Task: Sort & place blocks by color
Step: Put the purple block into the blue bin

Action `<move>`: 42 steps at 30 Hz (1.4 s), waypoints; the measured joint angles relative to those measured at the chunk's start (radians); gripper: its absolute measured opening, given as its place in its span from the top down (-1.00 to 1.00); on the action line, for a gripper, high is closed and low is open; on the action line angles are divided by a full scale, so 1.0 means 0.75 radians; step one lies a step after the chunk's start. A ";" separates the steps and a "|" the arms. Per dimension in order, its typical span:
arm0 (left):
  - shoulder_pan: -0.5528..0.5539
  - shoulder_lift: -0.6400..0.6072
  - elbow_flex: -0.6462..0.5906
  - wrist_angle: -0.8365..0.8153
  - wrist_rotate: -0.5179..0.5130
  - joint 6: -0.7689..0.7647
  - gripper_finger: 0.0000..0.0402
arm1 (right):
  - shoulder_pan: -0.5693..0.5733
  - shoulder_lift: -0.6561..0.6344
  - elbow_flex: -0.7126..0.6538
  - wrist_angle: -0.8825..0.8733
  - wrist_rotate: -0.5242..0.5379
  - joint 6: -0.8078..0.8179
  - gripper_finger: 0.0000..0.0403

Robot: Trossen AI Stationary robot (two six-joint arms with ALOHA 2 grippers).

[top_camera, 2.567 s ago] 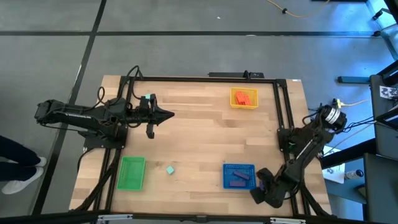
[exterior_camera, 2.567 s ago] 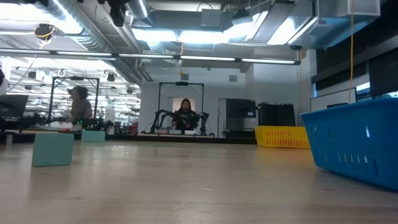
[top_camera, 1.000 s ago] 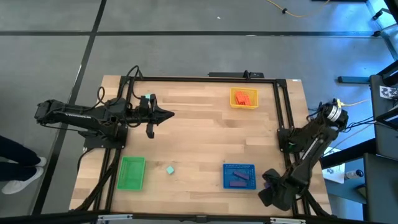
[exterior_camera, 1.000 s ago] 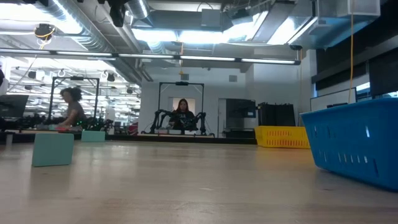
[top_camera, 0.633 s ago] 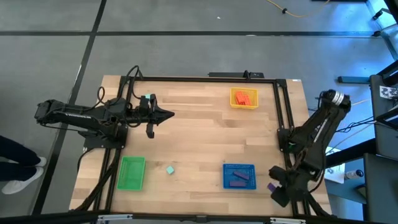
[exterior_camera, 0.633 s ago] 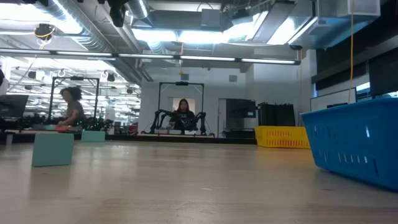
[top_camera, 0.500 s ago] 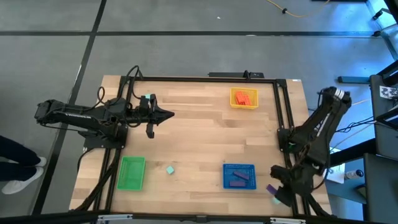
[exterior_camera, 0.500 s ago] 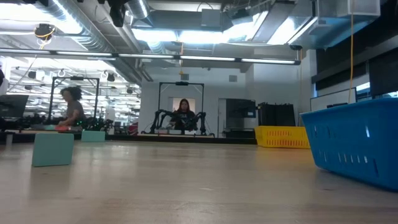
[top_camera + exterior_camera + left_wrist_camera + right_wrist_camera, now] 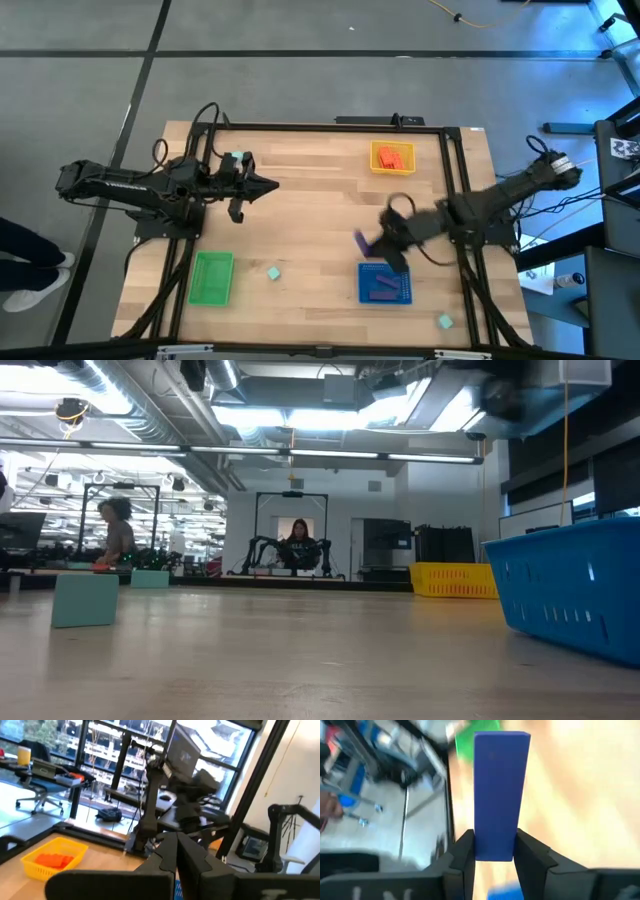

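Observation:
My right gripper (image 9: 374, 246) reaches in from the table's right, shut on a purple bar block (image 9: 362, 242), just past the far left corner of the blue tray (image 9: 385, 296), which holds purple blocks (image 9: 383, 284). Orange blocks (image 9: 391, 156) lie in the yellow tray (image 9: 392, 170). One mint block (image 9: 273, 272) rests flat on the table beside the green tray (image 9: 212, 277); it shows in the low view too (image 9: 85, 600). Another mint block (image 9: 444, 321) lies near the near right corner. My left gripper (image 9: 272, 182) waits shut over the table's far left part. My right gripper pinches the purple bar at one end (image 9: 494, 851) between its two fingers (image 9: 462, 857). The bar lies across the fingers, and the rest of it (image 9: 500, 785) sticks out to one side at the fingertips. The arm comes from the table's right, and the bar is off the table.
Open wood lies in the table's middle between the three trays. A dark frame (image 9: 465, 170) runs along the table's edges. In the low view the blue tray's wall (image 9: 570, 595) stands close at the right, and people move in the room beyond.
My right arm has swung fast from over the table's near right part toward the table's middle, carrying the purple bar past the blue tray to its far left corner. Its leaving uncovered a mint block near the near right corner. The left arm barely shifted.

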 joint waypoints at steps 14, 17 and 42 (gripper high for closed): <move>-0.001 0.292 0.221 0.000 0.071 0.115 1.00 | -0.434 0.131 0.017 0.568 -0.205 -0.481 0.48; 0.006 0.324 0.254 -0.029 0.070 0.118 1.00 | -0.470 0.132 0.070 0.541 -0.183 -0.582 0.48; 0.011 0.329 0.257 -0.039 0.069 0.117 1.00 | -0.511 0.131 0.152 0.341 -0.347 -0.532 0.48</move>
